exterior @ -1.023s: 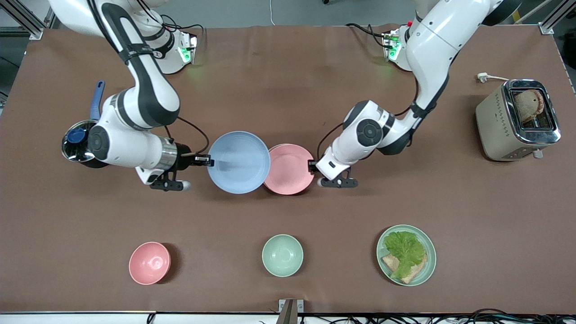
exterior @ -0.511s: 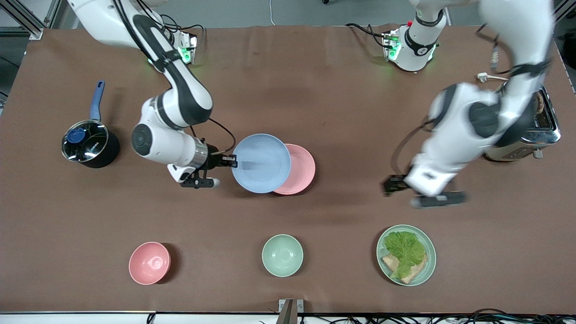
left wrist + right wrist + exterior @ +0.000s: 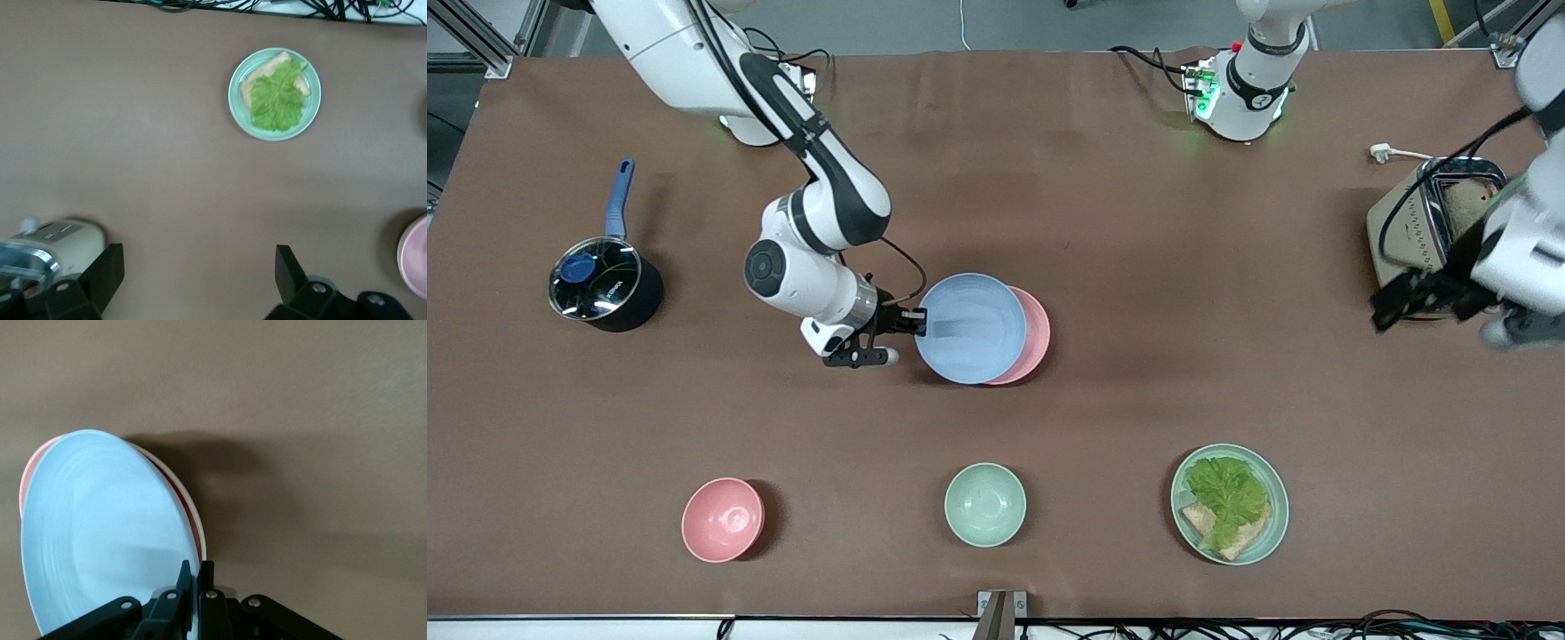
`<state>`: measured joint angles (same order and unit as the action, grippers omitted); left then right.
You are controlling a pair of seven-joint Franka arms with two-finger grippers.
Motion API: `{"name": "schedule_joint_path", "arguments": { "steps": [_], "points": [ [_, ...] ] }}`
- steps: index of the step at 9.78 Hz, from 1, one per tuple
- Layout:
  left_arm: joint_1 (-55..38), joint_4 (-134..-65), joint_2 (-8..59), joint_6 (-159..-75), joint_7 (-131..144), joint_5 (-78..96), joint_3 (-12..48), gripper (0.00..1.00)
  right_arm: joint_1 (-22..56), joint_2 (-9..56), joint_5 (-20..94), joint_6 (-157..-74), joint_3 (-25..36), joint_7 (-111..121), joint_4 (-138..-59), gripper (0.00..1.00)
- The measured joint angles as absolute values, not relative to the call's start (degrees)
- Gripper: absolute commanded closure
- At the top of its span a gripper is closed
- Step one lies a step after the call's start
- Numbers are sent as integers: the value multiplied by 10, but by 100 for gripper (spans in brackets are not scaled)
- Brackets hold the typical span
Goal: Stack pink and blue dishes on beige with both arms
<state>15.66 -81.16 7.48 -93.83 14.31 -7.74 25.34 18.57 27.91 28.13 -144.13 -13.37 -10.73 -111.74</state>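
My right gripper is shut on the rim of the pale blue plate. It holds that plate slightly tilted over the pink plate in the middle of the table, covering most of it. Under the pink plate a thin pale rim of the beige plate shows in the right wrist view; the front view hides it. My left gripper hangs open and empty over the table beside the toaster.
A toaster holding bread stands at the left arm's end. A mint plate with lettuce and bread, a mint bowl and a pink bowl lie nearer the front camera. A black saucepan sits at the right arm's end.
The right arm has carried the blue plate toward the left arm's end, over the pink plate. The left gripper has left the pink plate's rim and swung away to beside the toaster.
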Motion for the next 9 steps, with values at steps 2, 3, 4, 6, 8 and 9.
{"name": "schedule_joint_path", "arguments": {
  "steps": [2,3,4,6,8,9],
  "points": [
    [159,-809,34,-891,133,-65,253,0,202,279,285,-1452,-135,-112,-1119,95],
    [161,-809,20,-880,120,-58,251,0,208,281,286,-1461,-135,-115,-1121,93],
    [152,-810,9,-876,99,-50,234,0,209,284,286,-1467,-135,-117,-1122,92],
    [69,-813,-4,-868,50,-45,126,0,209,291,287,-1474,-133,-117,-1122,73],
    [10,-823,-12,-866,31,-44,66,0,208,295,289,-1475,-132,-117,-1122,31],
    [5,-828,-17,-864,31,-44,66,0,207,296,289,-1475,-132,-117,-1122,0]
  ]
}}
